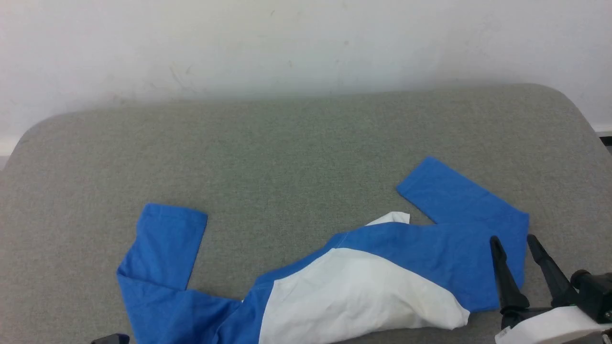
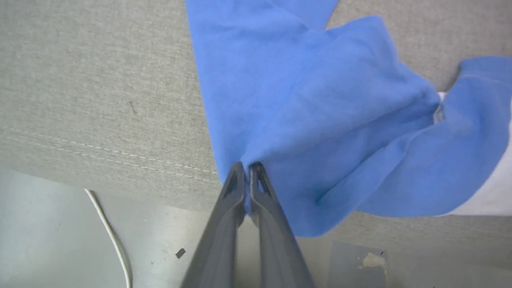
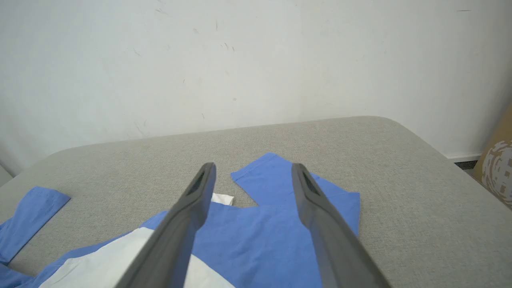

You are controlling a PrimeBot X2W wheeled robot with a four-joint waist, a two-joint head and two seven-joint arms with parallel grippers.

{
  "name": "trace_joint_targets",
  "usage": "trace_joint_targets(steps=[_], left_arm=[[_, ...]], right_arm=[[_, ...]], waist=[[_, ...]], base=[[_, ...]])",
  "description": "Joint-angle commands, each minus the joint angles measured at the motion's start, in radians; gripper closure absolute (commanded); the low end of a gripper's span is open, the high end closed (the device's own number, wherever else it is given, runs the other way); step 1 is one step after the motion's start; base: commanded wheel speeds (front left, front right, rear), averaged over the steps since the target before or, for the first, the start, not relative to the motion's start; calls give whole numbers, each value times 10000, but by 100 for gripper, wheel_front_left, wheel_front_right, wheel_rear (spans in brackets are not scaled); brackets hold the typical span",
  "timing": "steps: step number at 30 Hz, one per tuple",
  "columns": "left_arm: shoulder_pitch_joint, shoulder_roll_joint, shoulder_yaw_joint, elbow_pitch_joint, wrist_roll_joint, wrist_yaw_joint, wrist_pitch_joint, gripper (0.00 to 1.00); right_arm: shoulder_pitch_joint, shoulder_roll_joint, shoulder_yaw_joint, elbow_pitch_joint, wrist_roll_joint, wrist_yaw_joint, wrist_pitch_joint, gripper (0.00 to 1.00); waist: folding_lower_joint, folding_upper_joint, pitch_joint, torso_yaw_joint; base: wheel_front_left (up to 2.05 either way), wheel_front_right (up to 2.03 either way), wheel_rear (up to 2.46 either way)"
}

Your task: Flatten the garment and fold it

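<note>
Grey woven fabric covers the padded surface (image 1: 306, 143), and on its near half lies the long-sleeved garment (image 1: 411, 248) of thin soft cloth, white in the body and bright blue in the sleeves and shoulders; it lies straight on the surface, not in any container. Flattening looks barely begun, as I judge it: the white body (image 1: 354, 296) is bunched and curls under along its edge; the sleeve on the robot's left (image 1: 162, 243) is bent at the elbow; the sleeve on its right (image 1: 454, 191) angles off toward the wall. The left pincer (image 2: 247, 166) is clamped together on a pinch of blue cloth at the near edge of the surface; the right pincer (image 1: 513, 239) stands with its fingers well apart, holding nothing, over the blue shoulder. Spreading the body, straightening both sleeves and all of the folding seem left to do.
</note>
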Motion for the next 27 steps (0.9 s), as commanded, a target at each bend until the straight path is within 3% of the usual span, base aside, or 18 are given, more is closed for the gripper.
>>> trace_joint_targets(steps=[1, 7, 12, 15, 21, 27], left_arm=[[-40, -208, 10, -104, -54, -74, -343, 0], [-627, -547, 59, -442, 262, -272, -2041, 0], [-1524, -481, -341, -443, 649, -827, -2757, 0], [-2303, -251, -928, -139, 835, -1481, -2339, 0], [-3803, 288, -2288, 907, 1007, -3093, -433, 0], [-4544, 556, -3109, 1958, 851, -4113, 1189, 0]], right_arm=[[52, 20, 70, -97, -84, -7, 61, 0], [103, 20, 185, -243, -77, -7, 170, 0], [113, 20, 238, -325, -15, -7, 207, 0], [83, 20, 251, -356, -1, -7, 239, 0], [-144, 20, 423, -353, -7, -7, 253, 0], [-347, 20, 535, -216, 54, -7, 213, 0]], waist=[[2, 0, -29, -34], [2, 0, -111, -86], [2, 0, -126, -71], [2, 0, -50, -39], [2, 0, 268, -160], [2, 0, 649, -446]], base=[[0, 0, 0], [0, 0, 0], [0, 0, 0], [0, 0, 0], [0, 0, 0], [0, 0, 0]])
